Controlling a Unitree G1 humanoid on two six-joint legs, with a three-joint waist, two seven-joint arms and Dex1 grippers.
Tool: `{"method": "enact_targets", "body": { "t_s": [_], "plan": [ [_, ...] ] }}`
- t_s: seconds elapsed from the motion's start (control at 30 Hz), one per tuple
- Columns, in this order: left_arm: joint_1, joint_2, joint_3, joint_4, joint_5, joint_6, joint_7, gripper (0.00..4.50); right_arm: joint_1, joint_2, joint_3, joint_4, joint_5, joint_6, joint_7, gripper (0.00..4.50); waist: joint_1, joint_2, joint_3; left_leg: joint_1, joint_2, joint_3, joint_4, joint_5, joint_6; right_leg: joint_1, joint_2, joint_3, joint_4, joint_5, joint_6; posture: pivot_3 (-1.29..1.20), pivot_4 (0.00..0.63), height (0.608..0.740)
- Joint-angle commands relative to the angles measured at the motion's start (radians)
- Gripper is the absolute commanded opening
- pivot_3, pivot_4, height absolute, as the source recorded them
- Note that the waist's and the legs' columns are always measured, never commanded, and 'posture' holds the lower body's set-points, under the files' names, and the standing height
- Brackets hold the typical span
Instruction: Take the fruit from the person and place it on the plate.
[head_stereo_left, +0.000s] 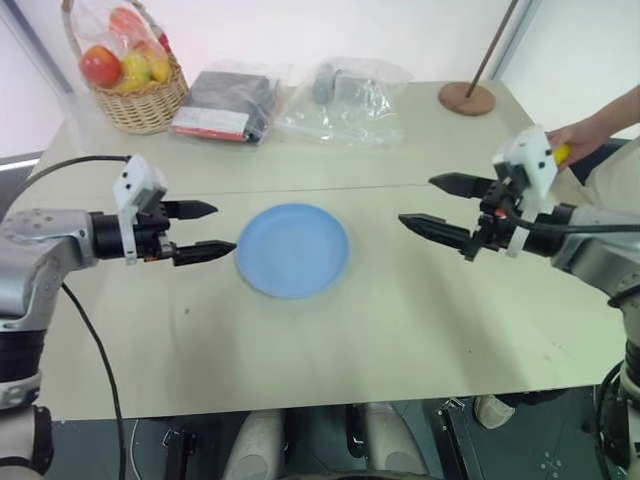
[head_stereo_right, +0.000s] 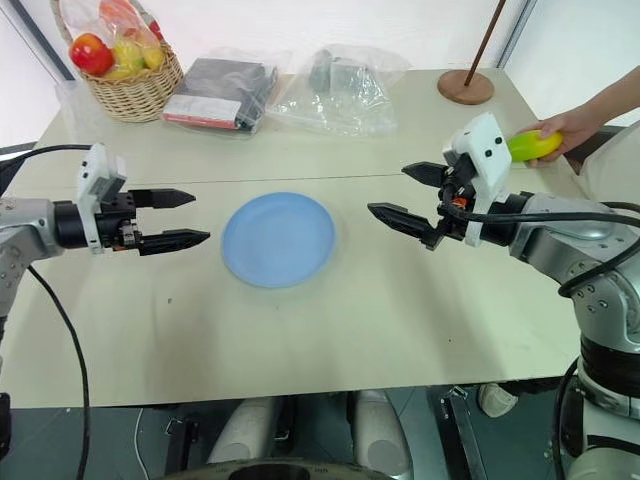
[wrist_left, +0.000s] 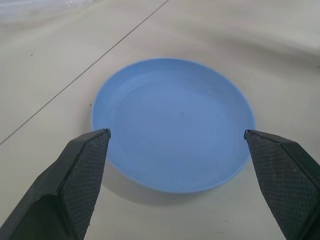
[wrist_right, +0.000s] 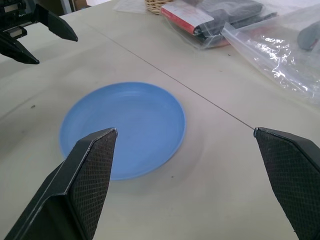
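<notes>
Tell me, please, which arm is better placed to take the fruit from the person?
The right. The right gripper is open on the side where the person's hand holds the fruit. The left gripper is across the plate.

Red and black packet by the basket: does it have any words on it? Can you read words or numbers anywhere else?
No words can be read anywhere.
Packet: it has a red and white strip along one edge; any print there is too blurred to read.
Plate: plain, no writing.
Basket and clear bags: no print visible.
</notes>
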Motion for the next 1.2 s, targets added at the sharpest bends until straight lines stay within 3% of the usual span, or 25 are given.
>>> {"method": "enact_targets", "body": {
  "t_s": [0.03,1.2],
  "plan": [
    [-0.001,0.022,0.04,-0.028,-0.012,-0.012,-0.004,4.5,-0.009,-0.019,-0.027,-0.021,0.011,-0.024,0.011,4.48,0.0,0.0,0.0,0.0,0.0,0.0,0.0,0.0,0.0,0.0,0.0,0.0,0.0,0.0,0.0,0.0,0.15,0.74],
    [0.024,0.027,0.06,-0.047,-0.046,0.009,0.007,4.5,0.0,-0.035,-0.014,-0.015,-0.005,-0.032,0.044,4.48,0.0,0.0,0.0,0.0,0.0,0.0,0.0,0.0,0.0,0.0,0.0,0.0,0.0,0.0,0.0,0.0,0.15,0.74]
  ]
}}
